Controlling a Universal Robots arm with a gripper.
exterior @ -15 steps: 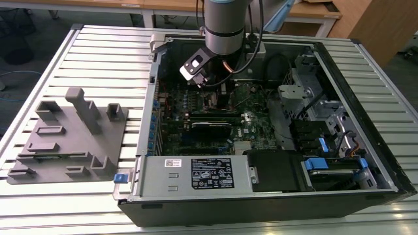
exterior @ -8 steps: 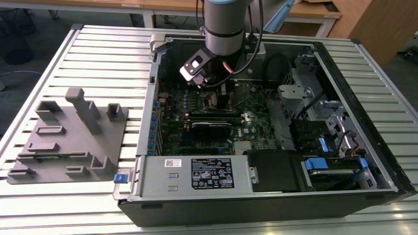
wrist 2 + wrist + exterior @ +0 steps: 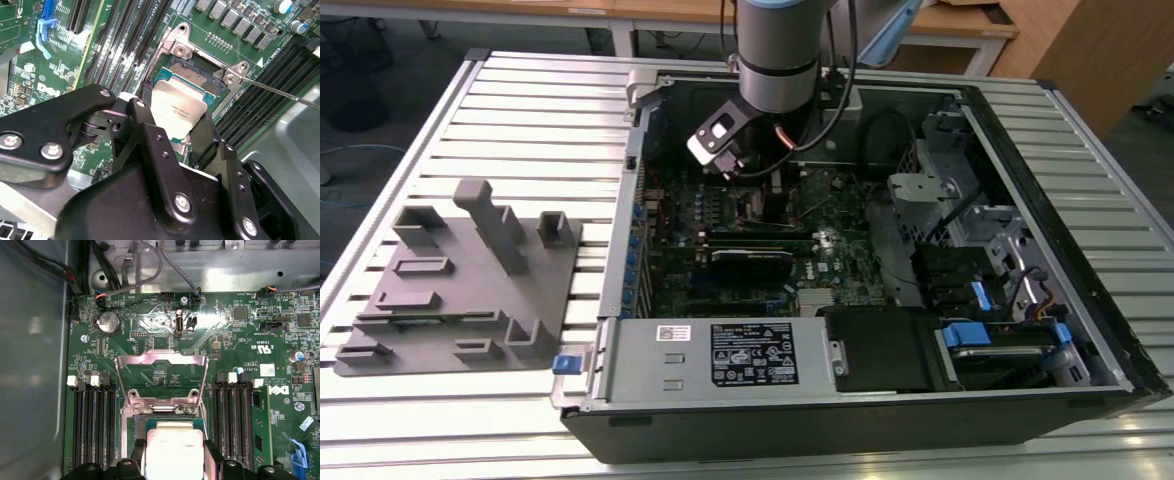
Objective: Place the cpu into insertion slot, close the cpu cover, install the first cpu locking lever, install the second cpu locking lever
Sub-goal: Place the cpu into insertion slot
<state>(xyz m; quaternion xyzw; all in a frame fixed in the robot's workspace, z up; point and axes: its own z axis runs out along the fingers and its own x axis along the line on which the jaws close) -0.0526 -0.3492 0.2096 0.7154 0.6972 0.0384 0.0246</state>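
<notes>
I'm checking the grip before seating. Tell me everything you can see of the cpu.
The cpu is a small, flat square chip with a dull silver-grey metal top bearing fine print and a thin green edge. The gripper holds it, one black finger against each of two opposite sides. It sits over part of the insertion slot, whose dark centre shows beyond it; whether they touch is unclear. The cpu cover stands open.

Gripper (image 3: 173,454) w/ cpu (image 3: 172,442) over slot (image 3: 138,427), cover (image 3: 160,359) open.
</notes>
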